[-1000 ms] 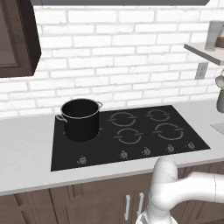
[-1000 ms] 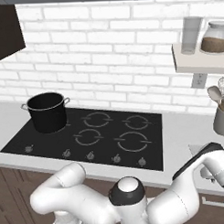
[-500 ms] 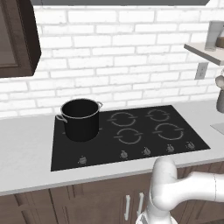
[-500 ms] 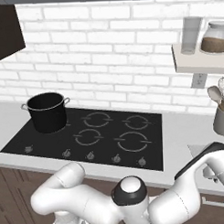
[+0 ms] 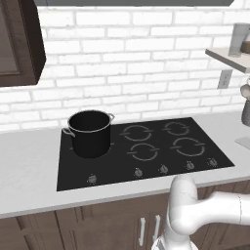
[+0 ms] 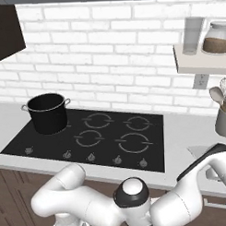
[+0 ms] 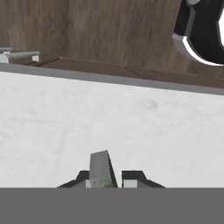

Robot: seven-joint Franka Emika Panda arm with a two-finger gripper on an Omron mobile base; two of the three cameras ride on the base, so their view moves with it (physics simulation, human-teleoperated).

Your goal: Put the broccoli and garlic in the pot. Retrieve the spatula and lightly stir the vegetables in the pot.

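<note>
One black pot (image 5: 90, 133) stands on the five-ring hob (image 5: 146, 151); the hand (image 7: 107, 177) is pinched narrow on a grey sliver (image 7: 101, 168).

The pot (image 5: 90, 133) stands on the cooktop's (image 5: 146, 166) rear-left burner. The cooktop sits in the counter (image 5: 29, 168). To the right, a utensil holder (image 6: 224, 121) stands below a wall shelf (image 6: 201, 64) carrying a jar (image 6: 216, 38).

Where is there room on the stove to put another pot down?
The pot takes the back-left burner. The other burners to its right on the black cooktop are bare, and so is the grey counter left of it. By the utensil holder it is more crowded.
</note>
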